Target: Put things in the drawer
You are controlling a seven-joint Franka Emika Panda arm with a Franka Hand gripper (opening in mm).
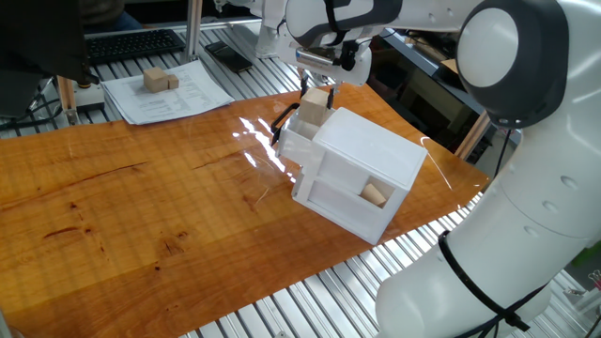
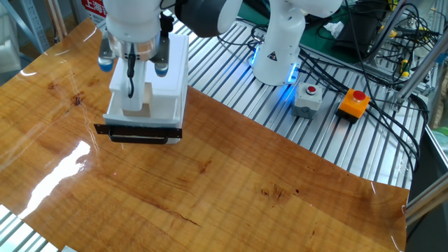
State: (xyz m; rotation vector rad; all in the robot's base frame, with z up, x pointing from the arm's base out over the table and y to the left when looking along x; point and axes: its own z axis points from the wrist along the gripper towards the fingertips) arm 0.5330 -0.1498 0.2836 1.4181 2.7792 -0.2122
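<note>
The white cabinet (image 1: 366, 160) stands on the wooden table with its drawer (image 1: 299, 143) slid out; the drawer's black handle (image 2: 138, 131) faces the other fixed view. A beige cube (image 1: 316, 103) is held over the open drawer and also shows in the other fixed view (image 2: 138, 101). My gripper (image 1: 320, 84) hangs just above that cube with its fingers closed on it; it also shows in the other fixed view (image 2: 132, 75). A second cube (image 1: 377, 194) lies in the cabinet's lower compartment.
Two more beige cubes (image 1: 160, 80) sit on a sheet of paper (image 1: 169, 92) beyond the table's far edge, near a keyboard (image 1: 136, 42). The robot base (image 2: 278, 42), a button box (image 2: 308, 98) and an orange stop button (image 2: 353, 101) stand on the slatted frame.
</note>
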